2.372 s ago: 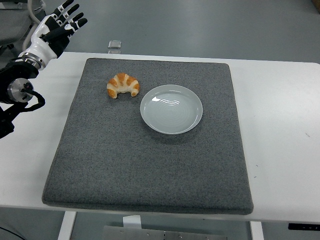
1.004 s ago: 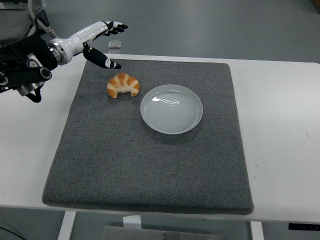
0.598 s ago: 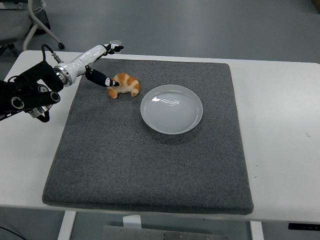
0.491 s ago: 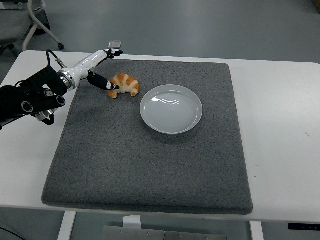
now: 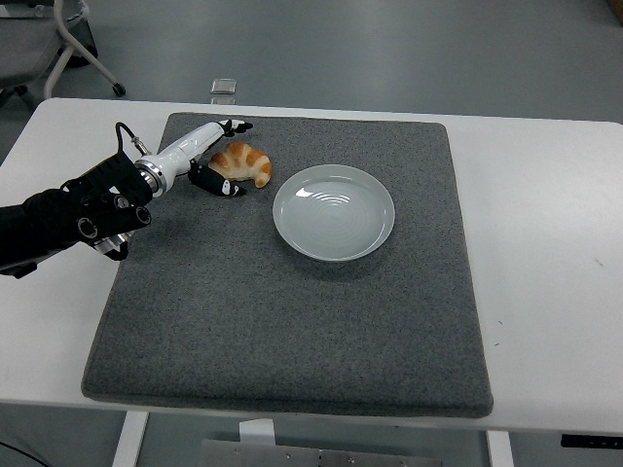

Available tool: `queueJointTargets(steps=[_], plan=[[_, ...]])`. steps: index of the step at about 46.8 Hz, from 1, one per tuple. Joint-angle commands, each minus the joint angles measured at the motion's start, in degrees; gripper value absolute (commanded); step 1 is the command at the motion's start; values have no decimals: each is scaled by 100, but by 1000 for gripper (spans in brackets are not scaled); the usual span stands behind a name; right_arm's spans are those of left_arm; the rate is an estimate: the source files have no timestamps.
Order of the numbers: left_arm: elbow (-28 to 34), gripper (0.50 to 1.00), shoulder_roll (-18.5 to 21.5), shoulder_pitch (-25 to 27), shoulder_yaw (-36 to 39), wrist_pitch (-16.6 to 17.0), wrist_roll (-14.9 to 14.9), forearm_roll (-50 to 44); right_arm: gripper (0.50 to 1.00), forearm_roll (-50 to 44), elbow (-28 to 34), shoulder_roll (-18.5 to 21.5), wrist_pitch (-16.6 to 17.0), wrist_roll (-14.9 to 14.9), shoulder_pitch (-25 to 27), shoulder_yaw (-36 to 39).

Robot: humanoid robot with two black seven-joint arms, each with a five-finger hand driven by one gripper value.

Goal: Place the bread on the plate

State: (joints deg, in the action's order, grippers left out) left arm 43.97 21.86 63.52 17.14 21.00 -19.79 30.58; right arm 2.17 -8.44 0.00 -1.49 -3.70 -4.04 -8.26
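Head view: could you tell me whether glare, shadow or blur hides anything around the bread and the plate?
Head view: even, soft light; the plate shows faint rippled reflections but no harsh glare; the bread is sharp; the left hand beside it casts only a slight shadow on the grey mat.

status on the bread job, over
Left hand open around the croissant, no grasp yet. Right hand out of view. Plate empty, just right of the croissant; nothing between them.
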Motion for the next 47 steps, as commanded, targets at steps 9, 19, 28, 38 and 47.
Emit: queueJointTargets(steps=[9,19,28,38,47], plan=[[-161,975,-138,-33,-123,-35,-8,-70,930,-6,0,0,0,1,8,0],[-284,881,-147,-112,-237,-254,-8,-87,930,-6,0,0,0,1,8,0],[-468,686,-138,-200,-702,-1071,-8,-96,930,-6,0,0,0,1,8,0],[-627,549,-138,-305,-756,-1133,-8,-35,930,-6,0,0,0,1,8,0],[-627,500,-138,-305,-738,-1116,-16,9,930,3,0,0,0,1,8,0]])
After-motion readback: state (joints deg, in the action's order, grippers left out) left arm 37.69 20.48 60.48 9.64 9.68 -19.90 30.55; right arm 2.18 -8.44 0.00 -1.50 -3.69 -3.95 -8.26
